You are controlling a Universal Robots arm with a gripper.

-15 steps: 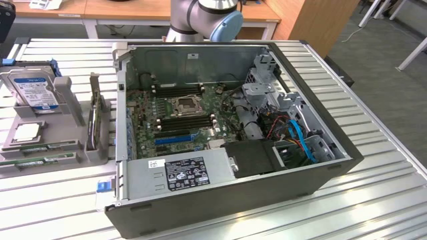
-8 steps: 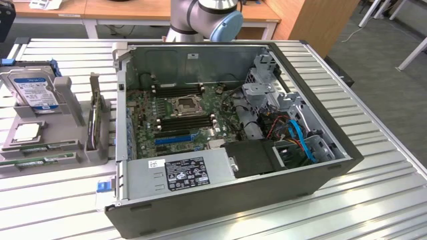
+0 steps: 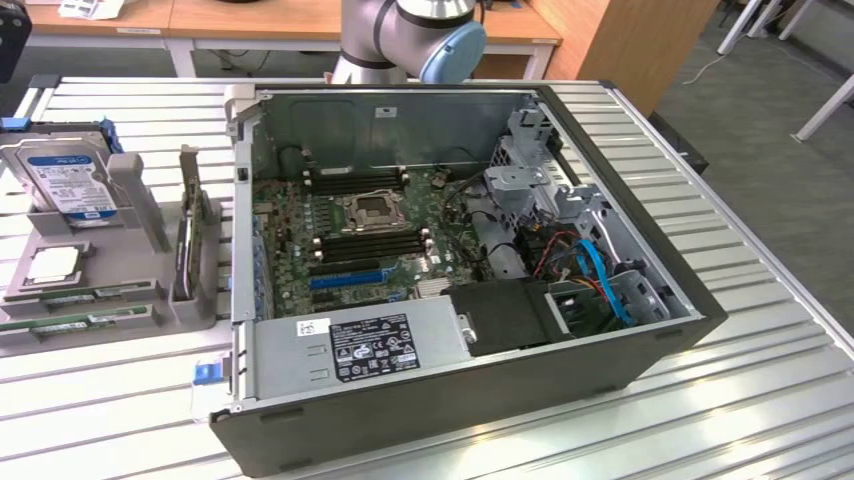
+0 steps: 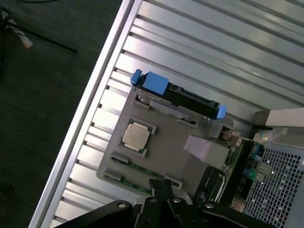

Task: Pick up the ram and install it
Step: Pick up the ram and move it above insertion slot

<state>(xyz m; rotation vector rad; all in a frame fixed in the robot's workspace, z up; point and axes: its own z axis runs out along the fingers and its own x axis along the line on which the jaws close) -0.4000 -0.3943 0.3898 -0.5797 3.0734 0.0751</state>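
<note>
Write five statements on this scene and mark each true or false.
1. A ram stick lies on the tray. True.
2. The case is closed. False: it is open, the motherboard showing.
3. The pincer grips ram. False: it is shut on nothing.
4. The processor sits on the tray. True.
5. The hard drive is inside the case. False: it stands on the tray.
</note>
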